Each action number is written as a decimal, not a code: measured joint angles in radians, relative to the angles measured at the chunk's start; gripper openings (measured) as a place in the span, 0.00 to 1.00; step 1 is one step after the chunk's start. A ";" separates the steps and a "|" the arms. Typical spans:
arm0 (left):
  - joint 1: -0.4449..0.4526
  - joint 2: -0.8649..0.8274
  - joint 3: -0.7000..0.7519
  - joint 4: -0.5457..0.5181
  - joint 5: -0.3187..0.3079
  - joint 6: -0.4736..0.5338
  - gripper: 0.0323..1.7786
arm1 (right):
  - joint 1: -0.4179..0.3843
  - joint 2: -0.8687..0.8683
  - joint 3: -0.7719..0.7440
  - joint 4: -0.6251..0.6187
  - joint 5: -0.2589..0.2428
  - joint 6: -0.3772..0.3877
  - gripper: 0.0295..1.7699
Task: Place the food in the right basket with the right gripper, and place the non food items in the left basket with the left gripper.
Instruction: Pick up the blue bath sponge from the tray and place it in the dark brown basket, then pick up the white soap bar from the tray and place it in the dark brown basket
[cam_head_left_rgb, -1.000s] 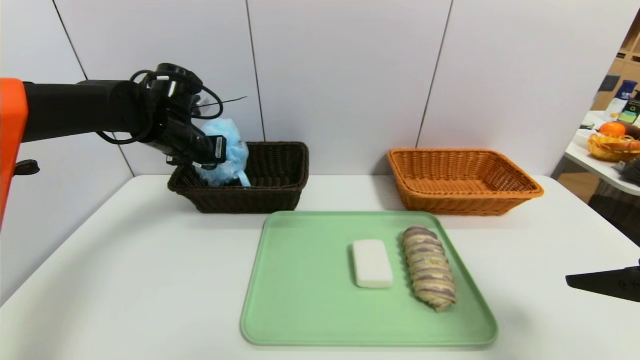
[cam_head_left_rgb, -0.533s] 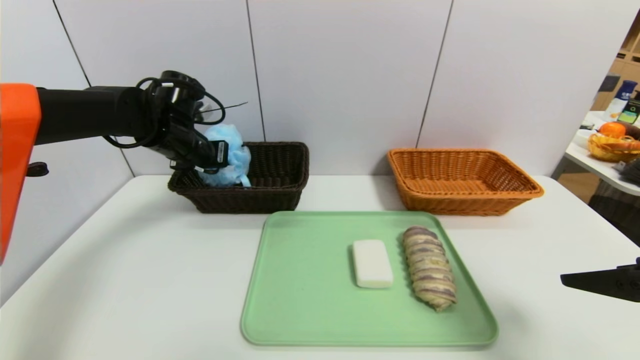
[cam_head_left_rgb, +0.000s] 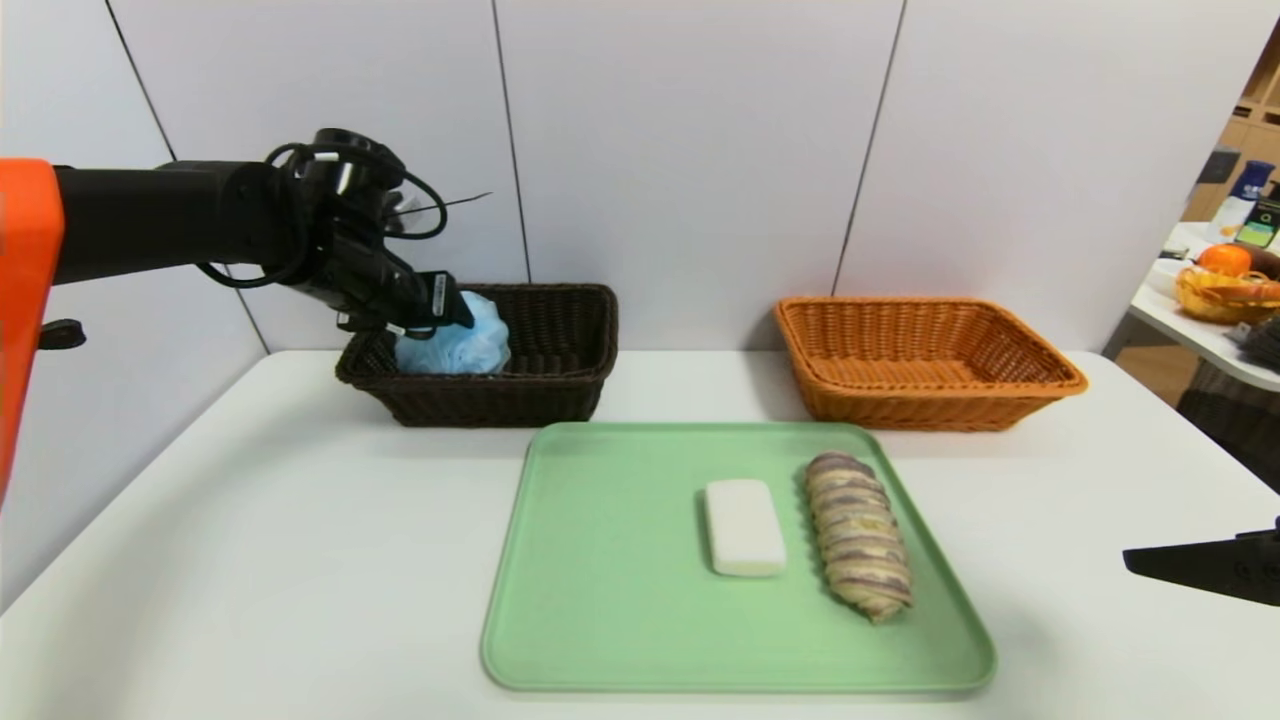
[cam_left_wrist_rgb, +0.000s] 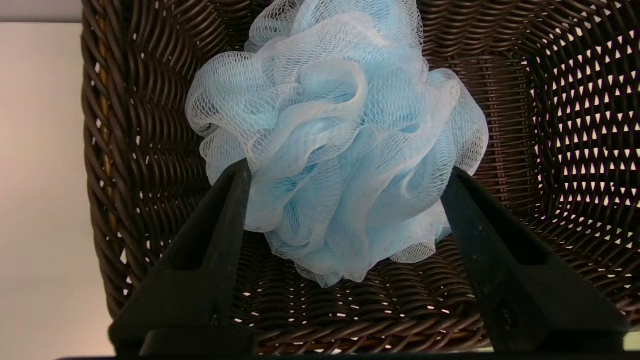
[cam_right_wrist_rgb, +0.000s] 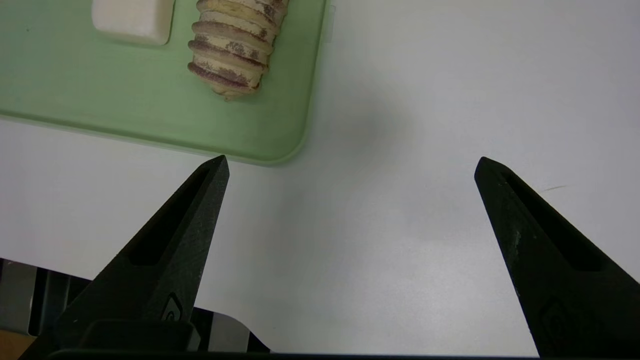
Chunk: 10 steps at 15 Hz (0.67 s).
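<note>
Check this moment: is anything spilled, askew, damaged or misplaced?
Nothing stands out. The blue bath pouf sits inside the dark brown basket between the open left claw; soap bar and twisted bread loaf lie on the green tray.

The fluffy light-blue mesh bath pouf (cam_left_wrist_rgb: 340, 150) sits in the dark brown wicker basket (cam_head_left_rgb: 540, 385), apparently resting on its floor. The small white soap bar (cam_head_left_rgb: 745, 527) and striped twisted bread loaf (cam_head_left_rgb: 860, 535) lie side by side, apart. The orange wicker basket (cam_head_left_rgb: 930, 395) holds nothing.
</note>
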 joint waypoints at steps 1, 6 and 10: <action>0.000 -0.008 0.000 0.003 0.000 0.002 0.76 | 0.000 -0.001 0.000 0.000 0.001 0.000 0.96; -0.009 -0.068 -0.001 0.028 0.000 0.003 0.85 | 0.000 -0.008 0.001 0.000 0.001 0.000 0.96; -0.063 -0.141 0.012 0.082 0.007 0.003 0.90 | 0.000 -0.016 0.007 0.000 0.002 0.000 0.96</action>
